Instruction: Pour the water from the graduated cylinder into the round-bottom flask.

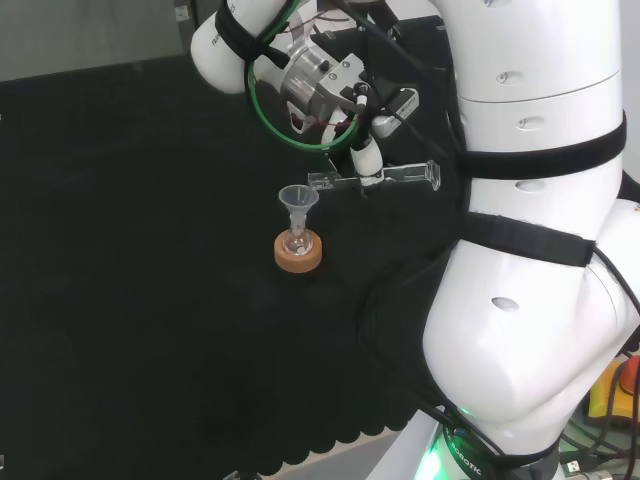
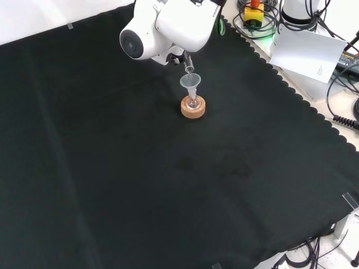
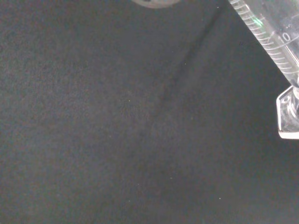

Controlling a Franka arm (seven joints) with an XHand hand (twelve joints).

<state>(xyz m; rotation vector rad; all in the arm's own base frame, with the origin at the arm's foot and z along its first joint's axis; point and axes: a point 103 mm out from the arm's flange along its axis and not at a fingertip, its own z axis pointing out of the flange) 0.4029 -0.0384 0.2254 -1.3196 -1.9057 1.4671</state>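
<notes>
Graduated cylinder (image 1: pixel 375 178): gripped by hand (image 1: pixel 366 157), fingers curled round it, nearly level above funnel (image 1: pixel 298 200). Round-bottom flask (image 1: pixel 296 241): on cork stand (image 1: pixel 299 253), mid-desk. Step: pouring. Next: likely tip the mouth lower over the funnel.

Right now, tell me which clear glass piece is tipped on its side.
The graduated cylinder, held about level in the hand. The funnel and flask stand upright.

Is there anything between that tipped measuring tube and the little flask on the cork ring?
Yes, a clear funnel sits in the flask, below the tube's mouth. The head view shows it best.
</notes>
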